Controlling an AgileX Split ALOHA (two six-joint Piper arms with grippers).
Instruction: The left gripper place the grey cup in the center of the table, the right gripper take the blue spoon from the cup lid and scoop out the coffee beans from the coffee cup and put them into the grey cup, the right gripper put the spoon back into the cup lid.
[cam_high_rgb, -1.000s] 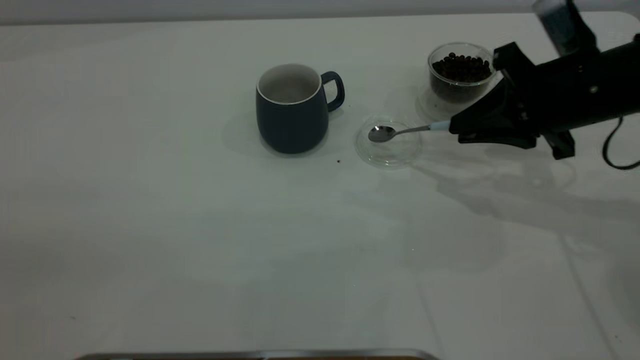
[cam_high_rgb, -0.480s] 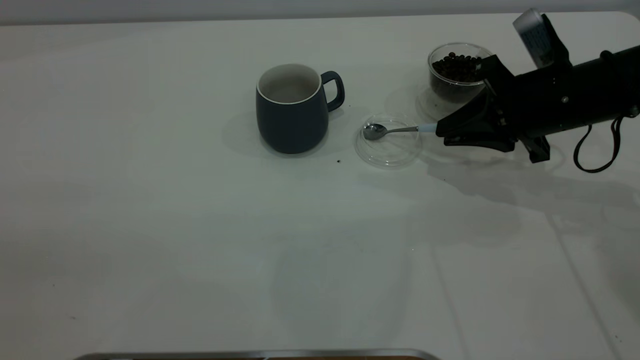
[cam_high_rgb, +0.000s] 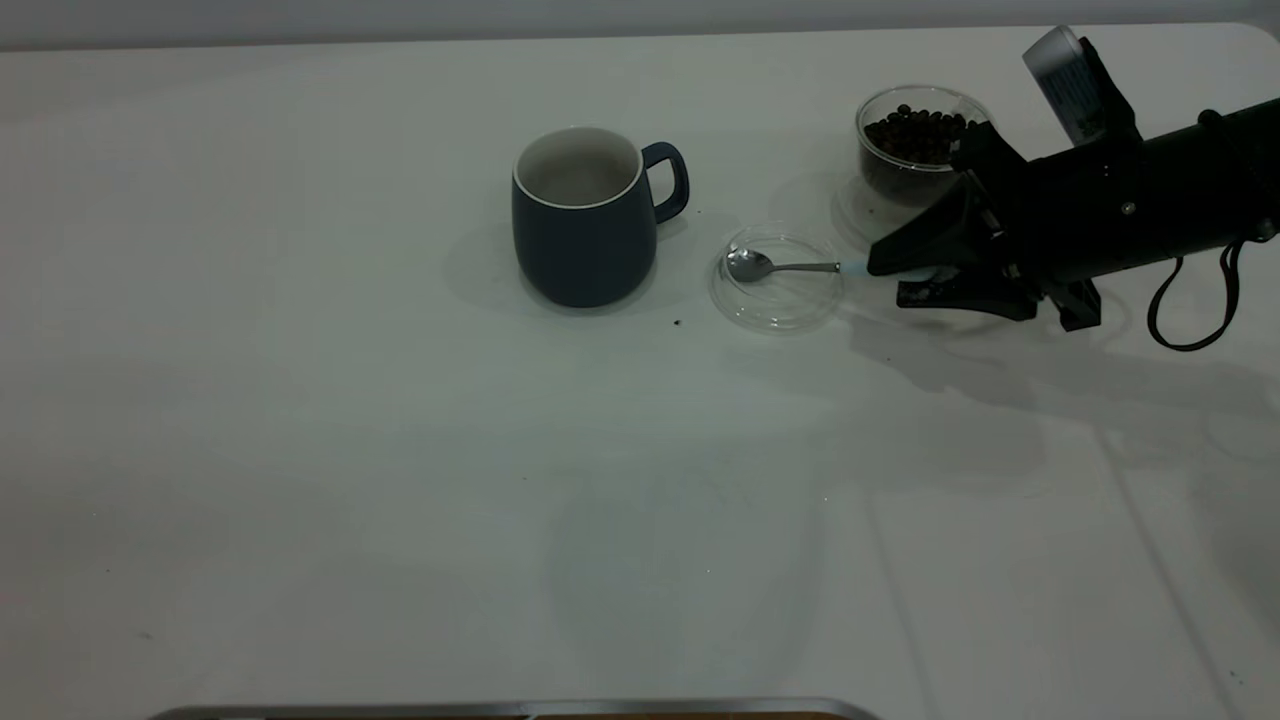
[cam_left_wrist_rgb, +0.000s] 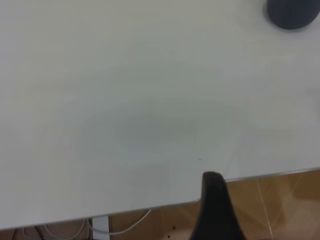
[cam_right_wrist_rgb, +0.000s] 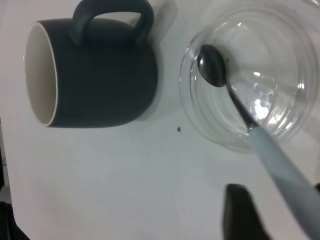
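Grey cup (cam_high_rgb: 585, 215) stands upright toward the far edge of the table (cam_high_rgb: 400, 450), about midway along it, handle turned to the right-hand edge; its white inside looks empty; cup lid (cam_high_rgb: 777, 281) lies flat just to the right of it, apart from it, with one dark speck on the tabletop between them. Blue spoon (cam_high_rgb: 785, 266) rests with its metal bowl inside the lid, neck crossing the lid's rim, pale handle running out toward the right gripper (cam_high_rgb: 900, 279). Right gripper low over the table by the right-hand edge; its fingers are spread, one above and one below the handle end, not clamped on it. Coffee cup (cam_high_rgb: 918, 145) with coffee beans (cam_high_rgb: 920, 135) sits near the far right corner, behind the gripper. Left gripper (cam_left_wrist_rgb: 216, 210) over the table's edge, well away from the cup; cannot tell whether it is released or clenched.
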